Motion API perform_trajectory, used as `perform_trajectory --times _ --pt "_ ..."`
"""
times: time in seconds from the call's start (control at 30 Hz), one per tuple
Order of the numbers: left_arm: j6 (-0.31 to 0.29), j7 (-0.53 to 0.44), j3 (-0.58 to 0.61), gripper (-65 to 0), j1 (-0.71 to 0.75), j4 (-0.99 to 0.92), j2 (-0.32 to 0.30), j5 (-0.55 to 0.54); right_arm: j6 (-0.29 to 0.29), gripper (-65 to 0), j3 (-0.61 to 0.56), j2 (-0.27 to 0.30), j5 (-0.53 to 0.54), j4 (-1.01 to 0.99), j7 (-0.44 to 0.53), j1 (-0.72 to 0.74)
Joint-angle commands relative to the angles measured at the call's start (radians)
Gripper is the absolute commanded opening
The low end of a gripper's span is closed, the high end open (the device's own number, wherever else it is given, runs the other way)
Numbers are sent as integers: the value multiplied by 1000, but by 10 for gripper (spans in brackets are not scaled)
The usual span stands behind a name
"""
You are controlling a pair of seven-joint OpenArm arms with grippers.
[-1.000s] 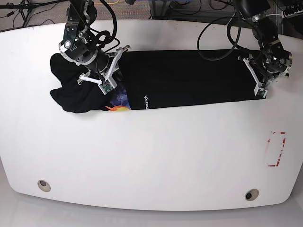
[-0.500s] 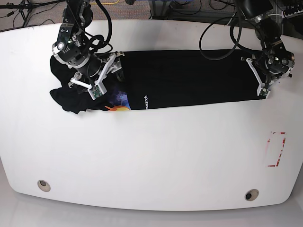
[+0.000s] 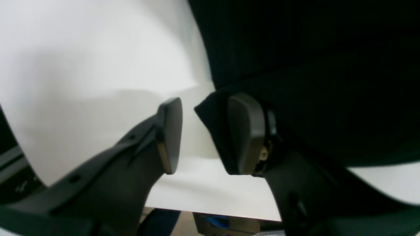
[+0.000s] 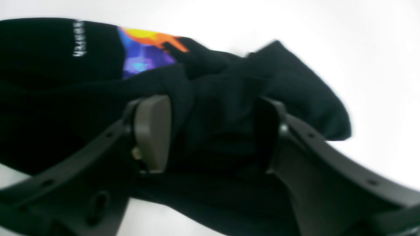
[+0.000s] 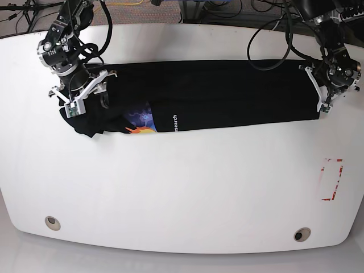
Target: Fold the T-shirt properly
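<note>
T-shirt [image 5: 227, 94] lies as a long band across the far half of the white bench [image 5: 182, 187]. Lengthwise fold looks done; crosswise folds remain, by my reading.

Left end: bunched sleeve, colour print [image 5: 141, 120] and white lettering [image 5: 175, 123] at the near edge. Right gripper [image 4: 210, 134] jaws apart, well above that bunch.

Right end: flat, square. Left gripper [image 3: 205, 134] jaws apart, both pads above the hem corner, nothing clamped.

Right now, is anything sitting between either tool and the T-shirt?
Nothing visible does. The left tool stands open at the corner of the black T-shirt, hovering above the cloth edge. The right tool moves open above bunched cloth at the other end. Only bare white table surrounds the shirt.
</note>
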Motion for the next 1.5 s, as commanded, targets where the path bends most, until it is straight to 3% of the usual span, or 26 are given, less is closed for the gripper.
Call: perform_trajectory --times 0.0,0.23,0.53,0.77,0.97,1.1,1.3,1.47 --pt "-1 -5 -2 -397 8 13 -10 0 -2 -300 29 33 -3 14 34 27" --pt "-1 -38 -3 -397 26 13 -10 5 -2 -300 52 47 -18 16 31 1" --pt "-1 -41 -2 -397 41 14 -7 2 -2 -300 42 35 155 16 29 -27" --pt "-1 -41 0 -397 41 19 -7 2 -2 -300 -96 -19 190 8 -11 -36" --pt "-1 -41 0 -397 41 19 -7 2 -2 -300 -173 -71 129 -39 5 -27" --pt "-1 -41 0 -397 41 20 -8 2 -2 -300 -207 -97 51 -148 88 22" --pt "-1 -41 0 -397 41 20 -8 2 -2 -300 -251 -96 -57 -337 232 107" --pt "-1 -41 0 -397 41 20 -8 2 -2 -300 -248 -94 -118 -358 246 159"
